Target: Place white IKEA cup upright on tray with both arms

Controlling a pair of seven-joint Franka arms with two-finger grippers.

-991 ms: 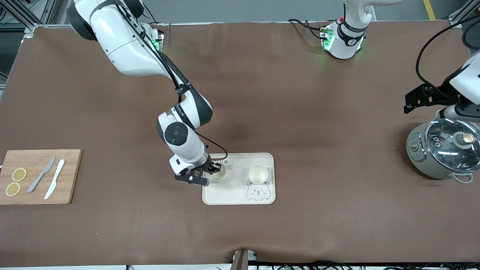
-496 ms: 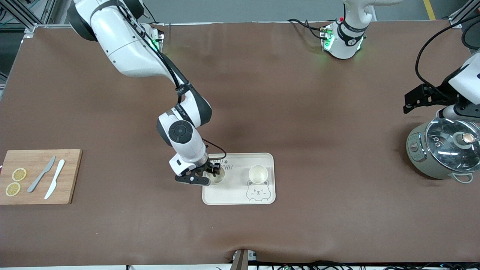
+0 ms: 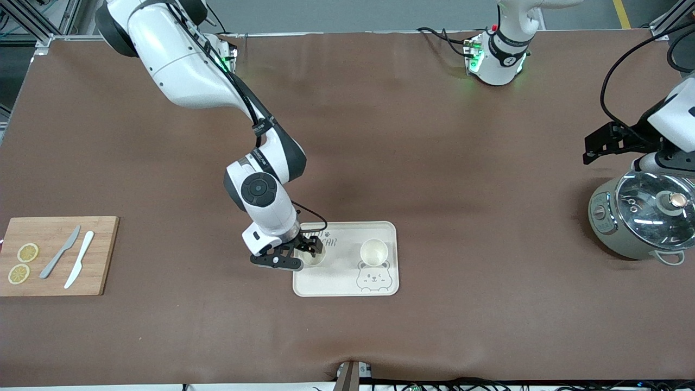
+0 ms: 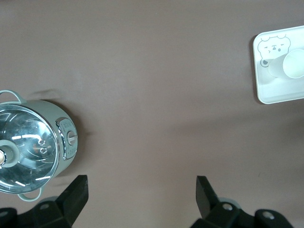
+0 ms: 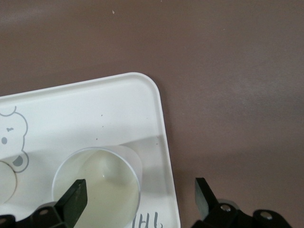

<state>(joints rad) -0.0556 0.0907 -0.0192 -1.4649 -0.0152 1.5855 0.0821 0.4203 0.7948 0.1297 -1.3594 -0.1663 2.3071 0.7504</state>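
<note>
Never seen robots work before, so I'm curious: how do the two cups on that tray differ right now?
The cup under the right gripper stands at the tray's end toward the right arm, by the lettering; the free cup stands by the bear drawing, toward the left arm's end. The right gripper's open fingers hang over the first; nothing is over the second. Both are white, upright, empty.

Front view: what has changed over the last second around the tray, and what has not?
The right gripper, open over the cup at the right arm's end of the tray, has drawn slightly off toward that end, jaws clear of the cup. Both cups stay upright on the tray, the other cup untouched. The left gripper waits open above the pot.
</note>
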